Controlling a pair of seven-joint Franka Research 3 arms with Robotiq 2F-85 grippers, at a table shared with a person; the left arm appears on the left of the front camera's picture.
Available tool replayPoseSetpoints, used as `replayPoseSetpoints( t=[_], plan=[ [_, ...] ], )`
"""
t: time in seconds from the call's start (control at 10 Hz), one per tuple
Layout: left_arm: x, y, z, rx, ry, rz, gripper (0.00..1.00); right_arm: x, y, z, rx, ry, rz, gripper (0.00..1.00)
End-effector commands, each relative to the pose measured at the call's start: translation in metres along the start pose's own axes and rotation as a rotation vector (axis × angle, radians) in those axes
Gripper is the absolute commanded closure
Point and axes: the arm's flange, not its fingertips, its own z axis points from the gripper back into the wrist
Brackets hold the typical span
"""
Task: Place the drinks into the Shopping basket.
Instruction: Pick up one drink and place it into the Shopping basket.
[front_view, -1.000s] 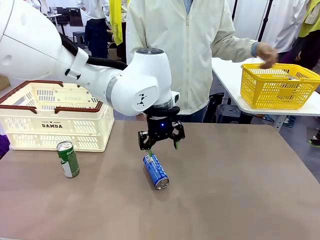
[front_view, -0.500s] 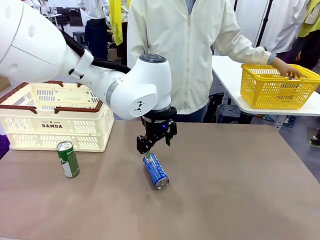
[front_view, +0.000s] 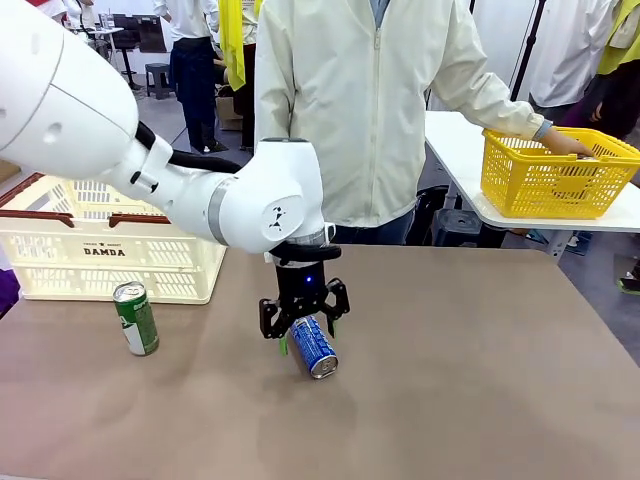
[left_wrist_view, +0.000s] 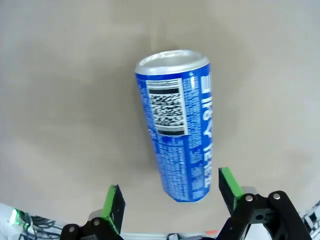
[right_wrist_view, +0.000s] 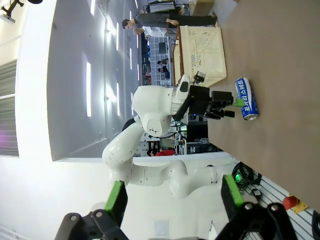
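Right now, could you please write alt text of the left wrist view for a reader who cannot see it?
A blue drink can with white lettering and a barcode lies on its side on the table, silver end pointing away. The open left gripper straddles its near end, one green-padded finger on each side.

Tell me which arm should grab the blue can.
Left. The open left gripper hangs right over the lying blue can, pads either side of one end. The right gripper is open too, but views the can from far off.
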Motion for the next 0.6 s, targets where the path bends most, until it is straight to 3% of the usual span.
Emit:
replayPoseSetpoints(
  t=[0.0,0.4,0.5],
  plan=[
    [0.001,0.003,-0.015,0.016,0.001,-0.017,0.00,0.001,0.007,0.000,0.015,-0.005,-0.016,0.00],
    [0.009,-0.006,-0.037,-0.006,-0.066,-0.024,0.00,0.001,0.007,0.000,0.015,-0.005,-0.016,0.00],
    [0.009,-0.006,-0.036,0.001,-0.072,-0.014,0.57,0.001,0.007,0.000,0.015,-0.005,-0.016,0.00]
  ],
)
